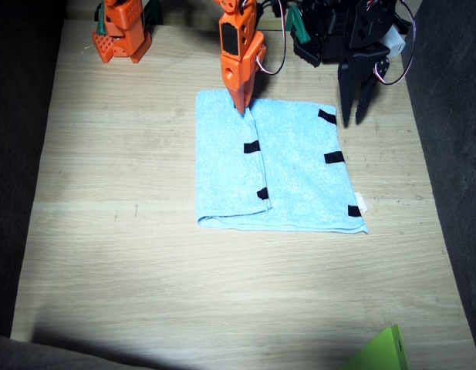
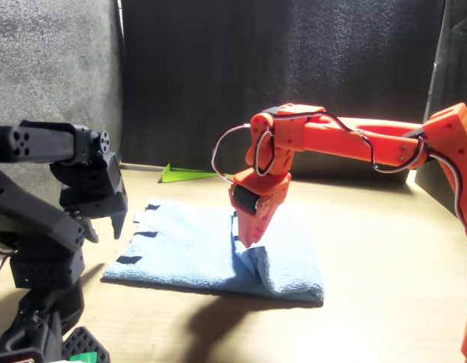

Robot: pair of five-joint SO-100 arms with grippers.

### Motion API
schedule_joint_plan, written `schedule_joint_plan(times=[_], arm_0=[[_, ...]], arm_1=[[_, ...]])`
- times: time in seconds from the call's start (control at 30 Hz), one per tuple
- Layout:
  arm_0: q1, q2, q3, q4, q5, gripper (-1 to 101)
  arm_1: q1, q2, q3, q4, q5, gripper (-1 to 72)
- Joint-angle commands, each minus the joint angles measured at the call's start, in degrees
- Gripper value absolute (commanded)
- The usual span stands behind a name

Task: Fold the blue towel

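The blue towel (image 1: 299, 173) lies flat in the middle of the table, its one side folded over so a flap (image 1: 226, 158) ends at the middle, with black tape strips (image 1: 251, 146) along the flap's edge. More strips and a small white tag (image 1: 362, 203) mark the other short edge. My right gripper (image 1: 241, 104), orange, points straight down at the flap's far corner, fingers together on the cloth, which puckers up under it (image 2: 256, 257). My left gripper (image 1: 356, 114), black, hangs open just beyond the towel's far corner, touching nothing.
A green wedge-shaped object (image 1: 380, 351) lies at the table's near edge, seen as a flat green piece (image 2: 189, 174) in the front view. The right arm's orange base (image 1: 122, 35) stands at the far edge. Dark foam walls enclose the wooden table (image 1: 129, 270).
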Motion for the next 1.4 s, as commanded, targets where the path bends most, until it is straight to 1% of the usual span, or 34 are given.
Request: schedule_joint_plan(times=[0.0, 0.03, 0.13, 0.23, 0.3, 0.37, 0.47, 0.6, 0.63, 0.77, 0.87, 0.97, 1.17, 1.33, 1.37], arm_0=[[0.35, 1.41, -0.35, 0.26, 0.44, 19], [0.35, 1.49, -0.35, 0.26, 0.44, 19], [0.44, 1.67, -0.26, 0.35, 0.18, 20], [0.44, 2.11, -0.09, 0.35, -0.18, 22], [0.18, 3.69, 0.62, 0.35, -0.7, 25], [-0.88, 6.06, 1.76, 0.18, -1.23, 27], [-2.81, 8.26, 2.46, 0.26, -1.76, 31], [-6.15, 5.98, 1.05, 0.53, -2.81, 33], [-6.94, 4.48, 0.26, 0.53, -3.16, 34], [-8.61, -4.13, -5.36, 0.62, -4.48, 35], [-8.88, -10.46, -9.84, 0.79, -5.19, 36], [-9.14, -15.03, -13.36, 1.41, -6.77, 38], [-9.49, -22.24, -18.28, 2.46, -11.16, 40], [-10.37, -23.73, -17.93, 2.55, -13.62, 36], [-10.63, -23.03, -17.14, 2.37, -13.54, 32]], arm_1=[[-2.37, -6.33, -19.34, 10.72, -1.41, 16.5], [-3.08, -9.23, -26.02, 13.62, -1.85, 16.4], [-5.1, -7.38, -30.41, 13.62, -4.04, 17.5], [-7.56, -1.05, -31.38, 13.62, -4.48, 17.8], [-10.28, 3.43, -30.85, 13.71, -3.08, 17.8], [-14.33, 7.03, -29.0, 13.71, 0.09, 16.8], [-21.36, 11.51, -21.18, 13.71, 4.48, 13.6], [-27.07, 16.96, -6.77, 12.83, 5.98, 12.1], [-27.77, 19.34, -1.76, 10.9, 5.98, 12.3], [-27.95, 32.43, 22.41, -2.11, 3.6, 14.0], [-27.16, 38.06, 32.7, -5.98, 2.99, 14.6], [-27.42, 41.48, 38.67, -8.09, 2.81, 14.6], [-28.74, 46.41, 44.56, -9.58, 2.46, 14.5], [-28.83, 48.96, 46.85, -10.37, 2.46, 14.4], [-28.92, 49.04, 47.2, -10.72, 2.64, 14.4]])
